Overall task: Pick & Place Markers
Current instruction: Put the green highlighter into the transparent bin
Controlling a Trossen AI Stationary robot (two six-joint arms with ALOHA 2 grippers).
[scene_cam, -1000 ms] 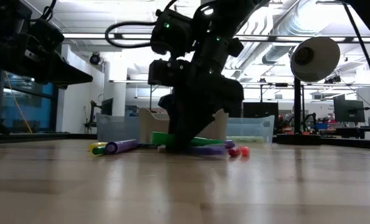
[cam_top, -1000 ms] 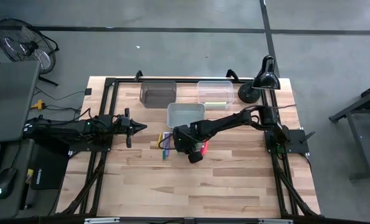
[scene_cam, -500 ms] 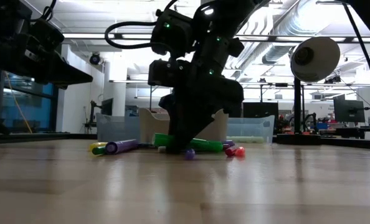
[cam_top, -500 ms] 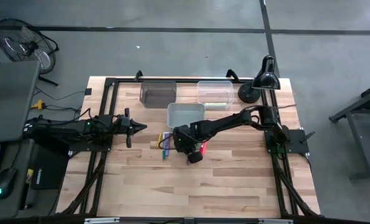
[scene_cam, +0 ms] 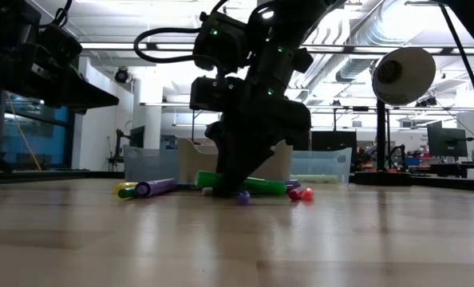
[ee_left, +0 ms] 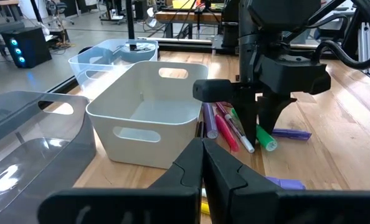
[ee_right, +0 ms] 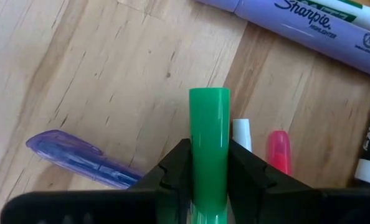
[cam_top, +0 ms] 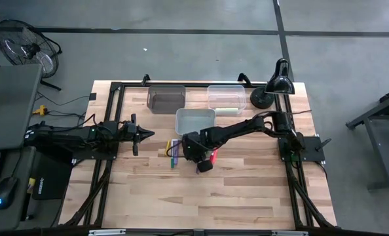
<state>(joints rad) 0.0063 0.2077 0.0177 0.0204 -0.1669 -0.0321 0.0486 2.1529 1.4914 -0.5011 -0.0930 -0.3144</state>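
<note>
The markers lie in a loose pile (cam_top: 175, 152) on the wood just near of the white bin (cam_top: 194, 120): purple, green, yellow, pink and white ones. My right gripper (cam_top: 200, 156) stands low over the pile's right side, shut on a green marker (ee_right: 208, 124). Beside it on the table lie a purple cap (ee_right: 79, 158), a purple marker (ee_right: 309, 25), a white-tipped pen (ee_right: 241, 134) and a pink one (ee_right: 278, 152). My left gripper (cam_top: 145, 134) waits shut at the table's left, above the wood, its fingers (ee_left: 225, 177) pointing toward the bin. My right gripper pinches the green marker's barrel (ee_right: 208, 163) between its two fingers, coming from above and pointing down. The fingers lie across the marker. One end (ee_right: 208, 96) sticks out past them. In the low view the marker (scene_cam: 257, 185) sits nearly level, close over the table; whether it touches the wood I cannot tell.
Along the far edge stand a dark bin (cam_top: 166, 98), a clear bin (cam_top: 226, 97) with a yellow-green marker inside, and a black desk lamp (cam_top: 273, 88). Bare wood stretches from the pile to the near edge. A black frame runs along the table's sides.
My right gripper has stayed low at the pile, shut on the green marker. A purple marker that lay lengthwise under the green one in the low view has turned or slid; only a small purple end shows now, nearer the table's near edge.
</note>
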